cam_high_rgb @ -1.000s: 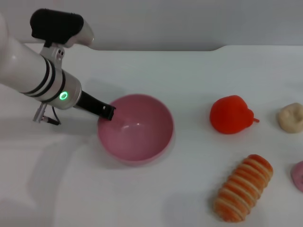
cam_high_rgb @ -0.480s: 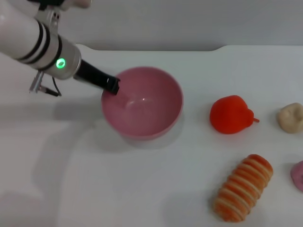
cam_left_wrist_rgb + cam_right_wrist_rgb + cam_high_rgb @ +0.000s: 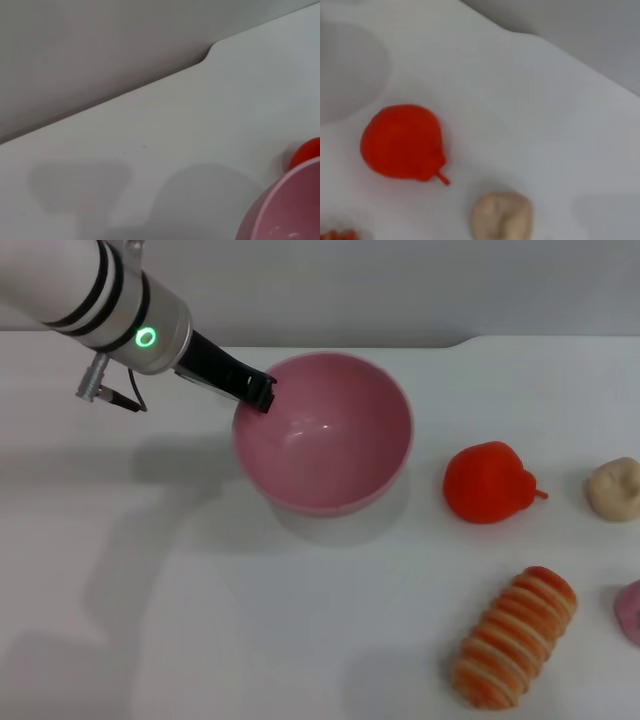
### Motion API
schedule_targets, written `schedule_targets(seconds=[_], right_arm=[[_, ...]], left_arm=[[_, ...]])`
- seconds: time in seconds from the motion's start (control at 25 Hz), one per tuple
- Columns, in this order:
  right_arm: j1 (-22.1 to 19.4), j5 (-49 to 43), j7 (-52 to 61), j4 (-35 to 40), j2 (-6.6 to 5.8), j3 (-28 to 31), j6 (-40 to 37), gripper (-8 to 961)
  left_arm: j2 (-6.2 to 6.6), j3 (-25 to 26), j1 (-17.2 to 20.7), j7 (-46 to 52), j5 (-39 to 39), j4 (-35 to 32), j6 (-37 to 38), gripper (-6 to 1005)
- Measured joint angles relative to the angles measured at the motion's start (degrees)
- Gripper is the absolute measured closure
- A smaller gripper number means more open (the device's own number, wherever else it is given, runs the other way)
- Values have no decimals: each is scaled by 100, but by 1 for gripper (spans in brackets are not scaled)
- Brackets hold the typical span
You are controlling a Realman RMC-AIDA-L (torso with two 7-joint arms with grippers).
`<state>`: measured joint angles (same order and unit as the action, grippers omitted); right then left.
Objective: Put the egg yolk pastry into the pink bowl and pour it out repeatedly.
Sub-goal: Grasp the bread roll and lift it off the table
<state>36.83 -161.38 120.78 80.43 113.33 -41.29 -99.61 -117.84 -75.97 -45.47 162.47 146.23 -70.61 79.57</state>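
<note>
Looking down from the head view, we see the left end effector (image 3: 262, 393) at the pink bowl (image 3: 325, 435), its dark fingers closed on the rim at about ten o'clock, one finger tip showing inside the wall. The bowl appears raised off the white bench (image 3: 200, 620), with its shadow spread beneath and to the left, and its glossy inside holds nothing we can make out. The egg yolk pastry (image 3: 613, 488) lies on the bench far out at the bowl's three o'clock, close to the right edge of the head view and well apart from the bowl. Between them sits a red pear-like fruit (image 3: 488, 482), its short stem pointing toward the pastry. Toward five o'clock from the bowl lies an orange-and-cream striped roll (image 3: 514, 637), and a pink object (image 3: 630, 610) (cut off by the frame edge) sits just past it. The left wrist view shows only part of the bowl's rim (image 3: 285, 210) and a sliver of the fruit (image 3: 306, 152). The right wrist view shows the fruit (image 3: 402, 141) and the pastry (image 3: 501, 216) lying near each other; the right end effector itself is not visible, so we cannot tell its state.
</note>
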Motion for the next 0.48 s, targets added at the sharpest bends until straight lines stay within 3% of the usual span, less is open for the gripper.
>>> schedule_targets(seconds=[0.08, 0.28, 0.48], right_arm=[[-58, -16, -60, -268, 229, -74, 480, 385], [-106, -43, -75, -772, 375, -253, 1086, 386], [-128, -34, -79, -1395, 417, -349, 1798, 387]], left_arm=[[-6, -19, -8, -1, -12, 13, -8, 958], [-26, -74, -1, 8, -29, 36, -22, 958], [-33, -78, 74, 23, -71, 39, -39, 958]])
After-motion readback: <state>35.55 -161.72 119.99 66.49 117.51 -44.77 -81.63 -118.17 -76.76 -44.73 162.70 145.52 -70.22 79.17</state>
